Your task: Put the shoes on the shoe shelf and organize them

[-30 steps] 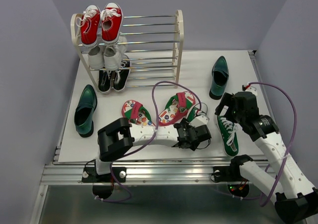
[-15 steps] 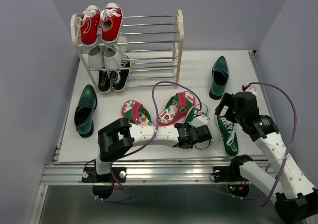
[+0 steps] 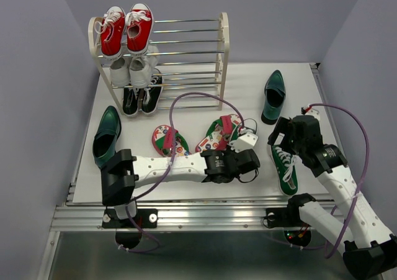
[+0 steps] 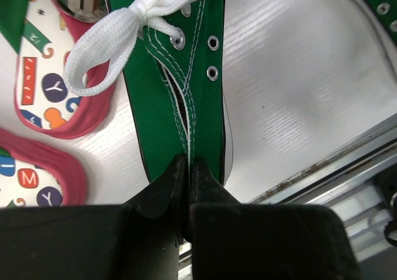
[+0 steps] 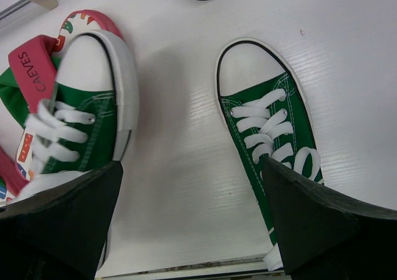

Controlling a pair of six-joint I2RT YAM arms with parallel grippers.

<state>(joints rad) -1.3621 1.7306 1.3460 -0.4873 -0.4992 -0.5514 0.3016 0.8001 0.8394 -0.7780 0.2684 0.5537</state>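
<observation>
My left gripper (image 4: pixel 188 162) is shut on the heel fabric of a green sneaker (image 4: pixel 192 75) with white laces, near the table's front edge. In the top view its white toe (image 3: pixel 244 140) points away beside the left gripper (image 3: pixel 239 161). The other green sneaker (image 3: pixel 286 168) lies flat to the right. My right gripper (image 5: pixel 192 168) hangs open over bare table between the two sneakers (image 5: pixel 80 125) (image 5: pixel 273 118). Two pink-red flip-flops (image 3: pixel 167 140) (image 3: pixel 220 131) lie mid-table. One teal dress shoe (image 3: pixel 107 137) lies at the left, another (image 3: pixel 273 95) at the right. The shoe shelf (image 3: pixel 222 44) stands at the back.
On the shelf's left side sit red sneakers (image 3: pixel 127 28) on top, white sneakers (image 3: pixel 133 69) in the middle and dark shoes (image 3: pixel 142 97) at the bottom. A metal rail (image 3: pixel 205 215) runs along the front edge. Purple cables loop over both arms.
My left gripper went from open to shut on the green sneaker's heel. The left arm's elbow swung left and the sneaker's toe rose and shifted slightly. The right arm stayed still.
</observation>
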